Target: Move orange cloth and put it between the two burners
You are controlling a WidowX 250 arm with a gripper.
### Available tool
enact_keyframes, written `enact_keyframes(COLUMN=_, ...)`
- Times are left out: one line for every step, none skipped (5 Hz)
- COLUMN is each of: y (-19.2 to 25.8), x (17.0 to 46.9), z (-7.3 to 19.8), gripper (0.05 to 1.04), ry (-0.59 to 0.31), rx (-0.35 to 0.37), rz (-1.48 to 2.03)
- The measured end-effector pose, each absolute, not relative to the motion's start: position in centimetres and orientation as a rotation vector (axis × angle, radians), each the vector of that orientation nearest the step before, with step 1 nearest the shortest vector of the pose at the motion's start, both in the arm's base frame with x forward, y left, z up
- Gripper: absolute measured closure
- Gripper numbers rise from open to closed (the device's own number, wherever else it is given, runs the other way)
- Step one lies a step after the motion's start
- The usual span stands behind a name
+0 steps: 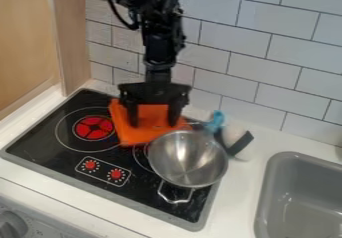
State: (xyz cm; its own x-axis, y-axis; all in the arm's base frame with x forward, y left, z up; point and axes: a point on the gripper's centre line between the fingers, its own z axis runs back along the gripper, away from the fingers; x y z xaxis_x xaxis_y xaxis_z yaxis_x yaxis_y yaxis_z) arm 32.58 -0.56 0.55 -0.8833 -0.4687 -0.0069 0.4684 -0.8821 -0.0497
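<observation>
White wall tiles [270, 64] with dark joints are seen behind a pale counter [252, 174], and at the left of the camera view the corner is closed off by a wooden panel [71, 37]. Into the counter a black stovetop [47, 139] is set, framed by a grey edge. On its left part a burner [94, 128] is marked by a red disc inside pale rings; nearer the front edge, two red knobs [116, 174] are enclosed by a thin white outline. A second burner [138, 156] is mostly covered by a shiny metal bowl [189, 159], from whose front side a wire handle [175, 201] is seen to stick out.

The orange cloth [152, 124] is laid on the rear of the stovetop, between the red burner and the bowl, with its lower right part reaching the bowl's rim. From the top edge the black arm [159, 42] is lowered in front of the tiles, and the gripper [154, 120] is held pointing down at the cloth. Its fingers [133, 116] are spread wide, with orange fabric seen in the gap between them; the gripper is open.

Behind and to the right of the bowl, a light blue item [215, 122] and a white and black object [235, 138] are placed close together. At the right edge a grey sink [267, 182] is sunk into the counter.
</observation>
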Motion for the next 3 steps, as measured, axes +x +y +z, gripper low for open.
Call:
enact_keyframes(y=-0.56, x=32.63, z=0.58, gripper=0.085, ry=0.072, rx=-0.003, rz=-2.643)
enact_keyframes(y=-0.58, x=32.64, z=0.63, gripper=0.085, ry=0.07, rx=-0.002, rz=-2.638)
enact_keyframes(y=-0.6, x=32.65, z=0.73, gripper=0.085, ry=0.068, rx=0.0, rz=-2.643)
